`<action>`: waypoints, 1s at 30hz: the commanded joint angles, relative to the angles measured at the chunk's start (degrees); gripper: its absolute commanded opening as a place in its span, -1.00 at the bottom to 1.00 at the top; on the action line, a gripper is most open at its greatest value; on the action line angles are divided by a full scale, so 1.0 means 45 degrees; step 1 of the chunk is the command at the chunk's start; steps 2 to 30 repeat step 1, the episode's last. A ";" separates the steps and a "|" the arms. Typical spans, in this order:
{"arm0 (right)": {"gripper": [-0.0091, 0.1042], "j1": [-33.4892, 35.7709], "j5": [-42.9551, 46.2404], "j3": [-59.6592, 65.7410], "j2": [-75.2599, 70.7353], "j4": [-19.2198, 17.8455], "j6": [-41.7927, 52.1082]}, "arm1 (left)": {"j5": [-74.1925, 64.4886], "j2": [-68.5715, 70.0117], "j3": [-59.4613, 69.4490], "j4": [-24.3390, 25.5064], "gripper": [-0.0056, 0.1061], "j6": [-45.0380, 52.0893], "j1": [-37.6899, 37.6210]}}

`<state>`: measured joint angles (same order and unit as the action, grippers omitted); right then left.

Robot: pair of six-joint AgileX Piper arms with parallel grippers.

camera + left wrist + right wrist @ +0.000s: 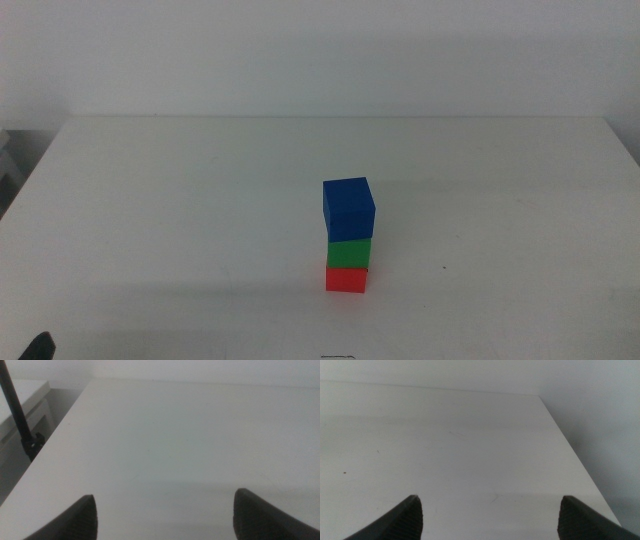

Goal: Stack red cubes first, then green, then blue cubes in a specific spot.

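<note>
Three-cube stack on the white table (180, 200), right of centre: red cube (346, 279) at the base, green cube (349, 252) on it, blue cube (349, 208) on top (turned slightly askew). Left gripper (162, 515) and right gripper (487, 517) wait over bare tabletop, jaws spread wide, holding nothing.

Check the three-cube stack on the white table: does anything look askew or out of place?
Only slightly: the blue cube sits twisted on the green cube, overhanging a little. The green one rests squarely on the red cube. Nothing else stands out.

The small matte red cube (346, 279), green cube (349, 252) and dark blue cube (349, 208) sit on a smooth, matt white worktop (180, 220).
</note>
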<state>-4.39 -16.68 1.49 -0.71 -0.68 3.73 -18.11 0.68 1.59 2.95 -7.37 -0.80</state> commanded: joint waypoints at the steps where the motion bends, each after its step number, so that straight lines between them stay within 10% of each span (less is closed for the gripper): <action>1: 0.63 -0.0102 0.0934 -0.0130 -0.0190 -0.0123 0.0141 | 0.1027 0.0340 -0.0014 -0.0122 0.75 -0.0019 -0.0036; 30: 0.63 -0.0102 0.0934 -0.0130 -0.0190 -0.0123 0.0141 | 0.1027 0.0340 -0.0014 -0.0122 0.75 -0.0019 -0.0036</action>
